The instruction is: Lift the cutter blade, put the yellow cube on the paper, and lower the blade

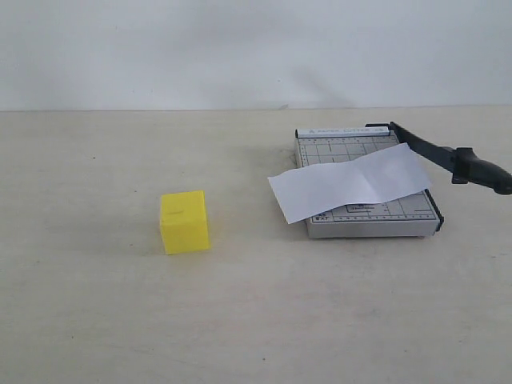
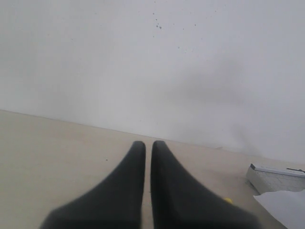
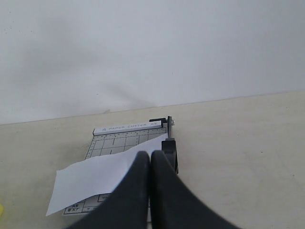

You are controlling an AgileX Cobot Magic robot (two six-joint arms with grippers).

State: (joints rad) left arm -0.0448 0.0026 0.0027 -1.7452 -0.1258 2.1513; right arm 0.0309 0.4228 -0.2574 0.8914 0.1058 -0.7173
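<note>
The yellow cube stands on the table left of centre, apart from everything. The white paper lies askew across the grey trimmer base, overhanging its left side. The cutter blade runs from the hinge at the base's far right corner out past the right edge, and its thick handle looks partly lifted. Neither gripper shows in the exterior view. My left gripper is shut and empty, with the base off to one side. My right gripper is shut and empty, hovering before the paper and the blade handle.
The pale tabletop stretches around the cube and trimmer. A plain white wall rises behind the table's far edge. A sliver of yellow peeks beside my left fingers.
</note>
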